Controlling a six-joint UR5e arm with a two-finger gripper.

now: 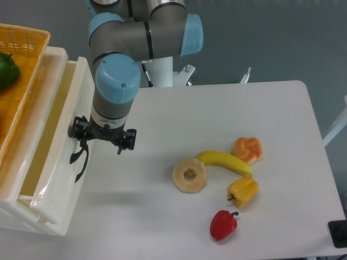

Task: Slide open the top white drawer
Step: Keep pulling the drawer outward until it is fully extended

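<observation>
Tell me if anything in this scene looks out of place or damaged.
Nothing stands out. The top white drawer is partly pulled out with the hand at its black handle, and the toy foods lie undisturbed on the table.

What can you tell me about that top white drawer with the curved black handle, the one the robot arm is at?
The top white drawer is a glossy cream-white plastic bin, partly pulled out from its cabinet at the table's left edge, so its yellowish interior shows from above. A curved black handle sits on its front panel. The black two-finger gripper is at the handle's upper end; it is open and does not grip it. An orange wicker basket rests on the cabinet above.
</observation>
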